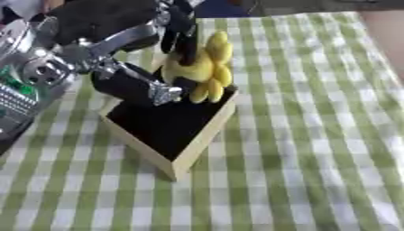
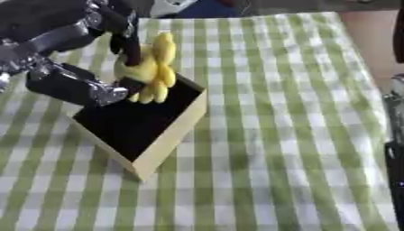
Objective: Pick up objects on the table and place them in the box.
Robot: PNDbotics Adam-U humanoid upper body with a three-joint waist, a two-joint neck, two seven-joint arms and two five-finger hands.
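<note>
Over the far corner of the shallow wooden box with the black lining point(image 1: 170, 131), my left hand point(image 1: 162, 58) holds the soft yellow toy with stubby rounded lobes point(image 1: 207, 67). My fingers curl round it from above and behind, and my thumb point(image 1: 158, 92) comes in underneath, so the toy is pinched between them and hangs just above the box's far rim, its lower lobes dipping toward the black floor. I cannot tell whether it already touches the lining.

I judge this to be the placing step: the pick is done and the toy has not yet been let go. The next move, as I see it, calls for lowering a little further toward the middle of the box and then opening my fingers, so the toy drops inside rather than tipping over the rim onto the green and white checked table point(image 1: 315, 135).

At the right edge of the right eye view a dark shape shows that may be my right arm; its hand I cannot see.
</note>
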